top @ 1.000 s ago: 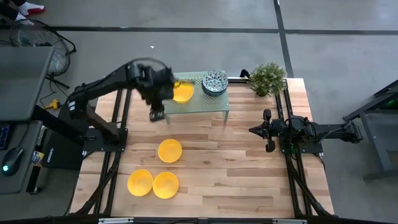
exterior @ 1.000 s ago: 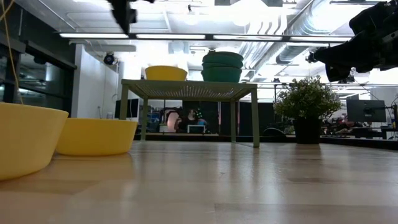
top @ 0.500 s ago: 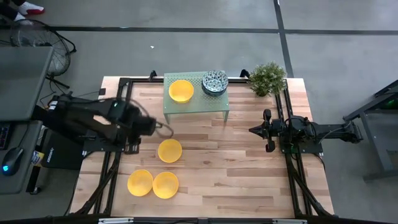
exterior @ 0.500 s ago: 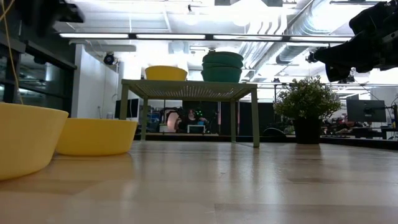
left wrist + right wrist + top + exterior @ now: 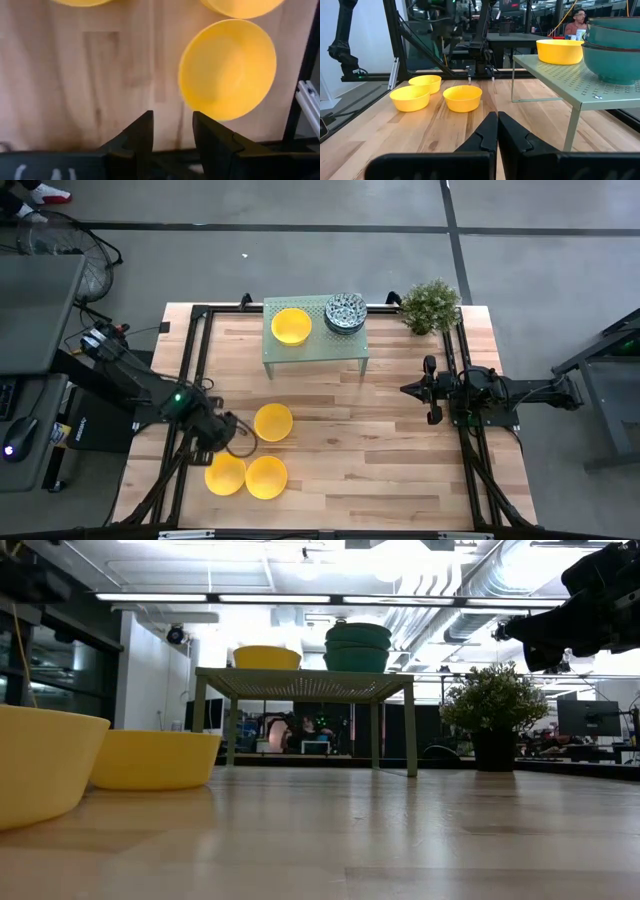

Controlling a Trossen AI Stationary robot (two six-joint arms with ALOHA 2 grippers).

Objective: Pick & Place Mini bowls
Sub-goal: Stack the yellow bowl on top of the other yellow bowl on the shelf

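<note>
The left tool (image 5: 172,132), narrowly open and empty, is held above a yellow bowl (image 5: 227,69), judged light, stiff and slippery, best gripped at its rim.

Robotics lab: exposed ducts (image 5: 520,580), concrete floor (image 5: 300,260), monitors (image 5: 577,718)
</note>
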